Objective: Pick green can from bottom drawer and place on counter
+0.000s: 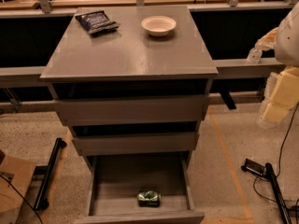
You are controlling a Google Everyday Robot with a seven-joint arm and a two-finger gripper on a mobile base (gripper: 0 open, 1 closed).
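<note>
The green can (pixel 149 198) lies on its side in the bottom drawer (pixel 135 174), near the front panel and slightly right of the middle. The drawer is pulled out fully. The grey counter (pixel 135 52) tops the cabinet above it. My gripper (pixel 259 48) is at the right edge of the camera view, level with the counter and off its right side. It is far above the can and touches nothing. The pale part below is one of its open fingers.
A dark blue snack bag (pixel 96 21) and a white bowl (pixel 159 25) sit at the back of the counter. The two upper drawers (pixel 131 110) stick out slightly. A black bar (pixel 50 174) lies on the floor at left, and cables and a black device (pixel 256 167) at right.
</note>
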